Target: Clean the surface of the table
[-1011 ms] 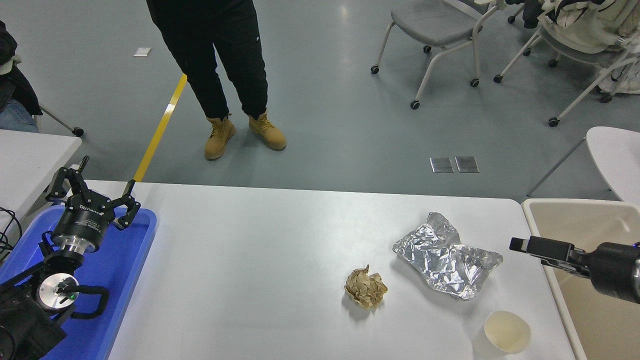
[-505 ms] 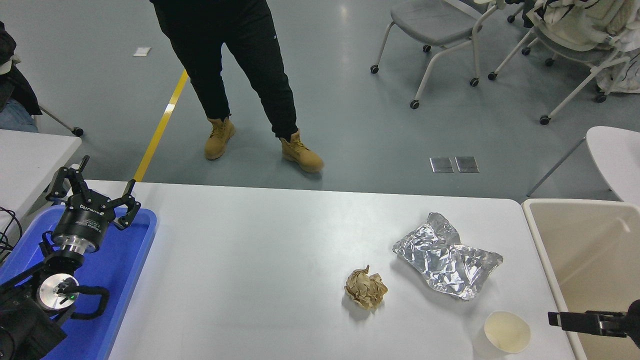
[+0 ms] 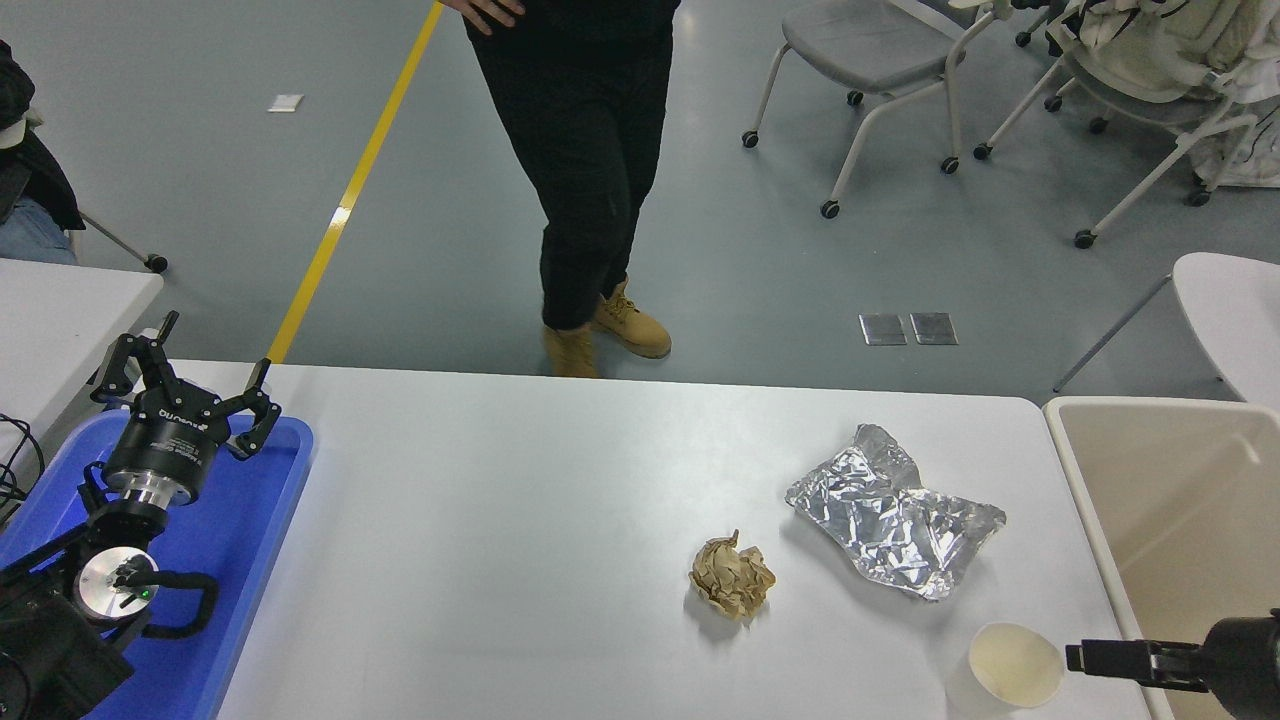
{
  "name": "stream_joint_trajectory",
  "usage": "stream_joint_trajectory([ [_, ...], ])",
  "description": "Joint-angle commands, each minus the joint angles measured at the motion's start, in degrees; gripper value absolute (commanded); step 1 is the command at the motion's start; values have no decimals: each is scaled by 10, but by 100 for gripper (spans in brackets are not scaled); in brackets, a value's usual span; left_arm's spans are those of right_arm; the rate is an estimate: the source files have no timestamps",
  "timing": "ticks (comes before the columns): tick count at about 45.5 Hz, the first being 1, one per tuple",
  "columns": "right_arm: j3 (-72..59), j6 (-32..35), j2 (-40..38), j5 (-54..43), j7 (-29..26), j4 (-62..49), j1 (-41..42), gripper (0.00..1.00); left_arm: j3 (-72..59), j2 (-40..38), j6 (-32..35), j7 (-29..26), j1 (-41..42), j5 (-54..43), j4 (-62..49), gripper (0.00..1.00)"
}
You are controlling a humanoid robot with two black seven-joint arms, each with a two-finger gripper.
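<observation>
The white table surface carries a crumpled brown paper ball, a wrinkled sheet of silver foil and a small pale paper cup near the front right corner. My right gripper comes in low from the right edge, its tip just right of the cup and not touching it. It shows side-on as one dark bar. My left gripper is parked open over the blue tray at the lower left, holding nothing.
A beige bin stands against the table's right end. A person in black trousers and tan boots stands at the far edge, mid-table. Wheeled chairs and a round white table are at the back right.
My right gripper dropped from over the bin to the lower right, then slid left to beside the cup. The person walked right along the far side. The left arm stayed still.
</observation>
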Motion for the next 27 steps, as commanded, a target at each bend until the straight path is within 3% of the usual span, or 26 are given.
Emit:
stream_joint_trajectory([
  [1,-2,0,24,14,-15,-3,-4,100,0,0,0,0,0,0,0,100],
  [22,-2,-5,86,16,-47,-40,-20,100,0,0,0,0,0,0,0,100],
  [27,-2,-6,108,16,-48,-57,-26,95,0,0,0,0,0,0,0,100],
])
